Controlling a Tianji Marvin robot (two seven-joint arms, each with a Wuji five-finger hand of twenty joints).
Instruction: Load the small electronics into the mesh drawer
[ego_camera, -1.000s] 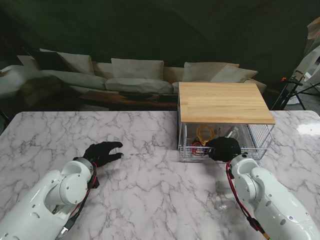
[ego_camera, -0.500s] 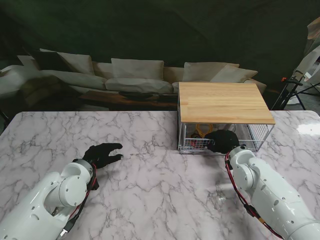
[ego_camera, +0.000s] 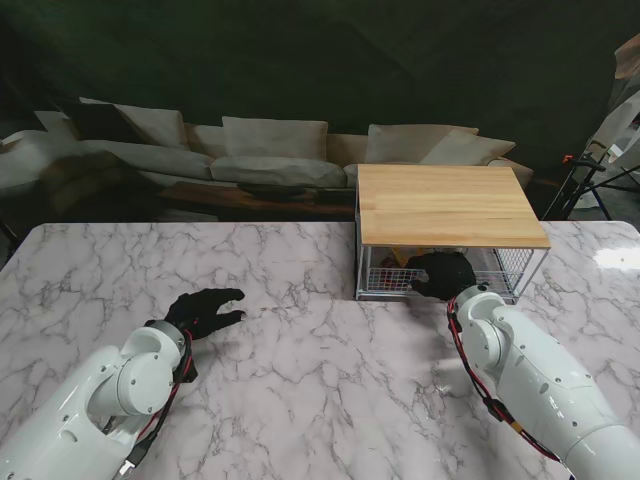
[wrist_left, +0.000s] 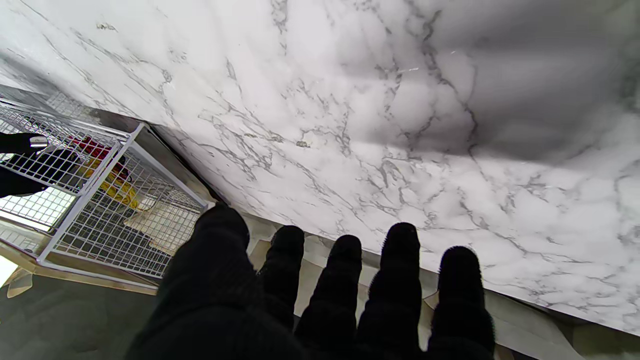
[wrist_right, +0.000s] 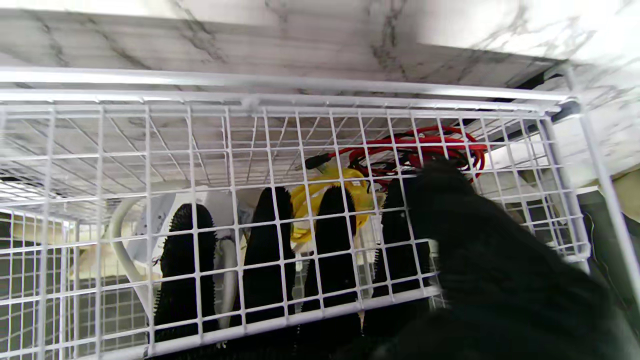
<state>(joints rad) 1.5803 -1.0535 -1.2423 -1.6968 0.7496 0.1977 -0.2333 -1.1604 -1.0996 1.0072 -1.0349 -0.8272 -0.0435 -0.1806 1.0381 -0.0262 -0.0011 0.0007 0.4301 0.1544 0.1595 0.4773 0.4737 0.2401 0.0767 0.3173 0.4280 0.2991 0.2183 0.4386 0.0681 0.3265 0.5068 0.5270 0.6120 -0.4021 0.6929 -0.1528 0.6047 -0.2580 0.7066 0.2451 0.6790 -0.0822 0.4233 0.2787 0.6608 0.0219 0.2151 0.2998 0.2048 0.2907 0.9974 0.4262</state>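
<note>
The mesh drawer (ego_camera: 440, 283), at two o'clock on the table (ego_camera: 300, 350), is gripped along its front wire by the right hand (ego_camera: 443, 275). It is judged light and stiff. The left hand (ego_camera: 205, 307) is spread, empty.

Living rm: sofa (ego_camera: 270, 155), cushions (ego_camera: 274, 136)

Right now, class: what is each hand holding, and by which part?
The right hand grips the mesh drawer by its front panel, fingers inside the mesh, thumb outside. The left hand holds nothing.
</note>
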